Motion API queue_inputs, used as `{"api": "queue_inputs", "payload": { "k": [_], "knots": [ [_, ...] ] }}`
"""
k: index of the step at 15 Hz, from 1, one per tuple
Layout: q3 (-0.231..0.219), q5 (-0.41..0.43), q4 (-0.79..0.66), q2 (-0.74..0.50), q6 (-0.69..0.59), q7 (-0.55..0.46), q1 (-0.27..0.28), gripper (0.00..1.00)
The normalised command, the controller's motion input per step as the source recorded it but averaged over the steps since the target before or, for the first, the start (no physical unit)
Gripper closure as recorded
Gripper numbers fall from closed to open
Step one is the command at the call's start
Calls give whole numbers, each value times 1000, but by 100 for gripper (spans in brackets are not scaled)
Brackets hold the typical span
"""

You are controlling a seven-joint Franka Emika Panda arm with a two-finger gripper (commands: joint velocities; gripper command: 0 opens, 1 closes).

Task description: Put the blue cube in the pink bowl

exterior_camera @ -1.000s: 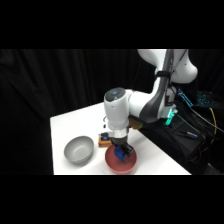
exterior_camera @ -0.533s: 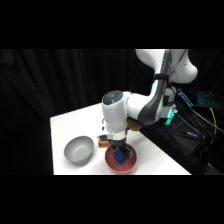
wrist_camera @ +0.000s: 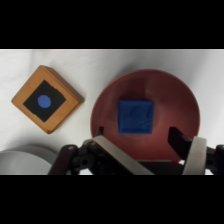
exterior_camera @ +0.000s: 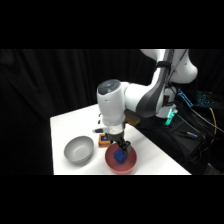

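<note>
The blue cube [wrist_camera: 135,116] lies flat on the floor of the pink bowl [wrist_camera: 177,102], free of my fingers. In the wrist view my gripper [wrist_camera: 145,142] hangs above the bowl, open, one finger on each side of the cube and a gap between. From the side, the gripper [exterior_camera: 121,148] stands just over the pink bowl [exterior_camera: 126,165] near the table's front edge, with the blue cube [exterior_camera: 120,157] showing inside below it.
A brown block with a black square and blue dot [wrist_camera: 47,99] sits left of the bowl; from the side this block [exterior_camera: 104,140] is behind it. A grey bowl [exterior_camera: 78,149] stands to the left. The table edge [exterior_camera: 165,162] runs close by on the right.
The gripper has risen slightly above the pink bowl, and the blue cube stays in the bowl beneath it.
</note>
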Motion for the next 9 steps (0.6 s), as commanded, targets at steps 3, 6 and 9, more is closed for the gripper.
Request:
{"api": "queue_inputs", "payload": {
  "k": [3, 6, 9],
  "knots": [
    [-34, -123, -5, -398, -354, 164, 53, 0],
    [-21, -108, 23, -370, -343, 131, 7, 0],
    [-9, -96, 80, -273, -305, 93, -27, 0]
  ]
}}
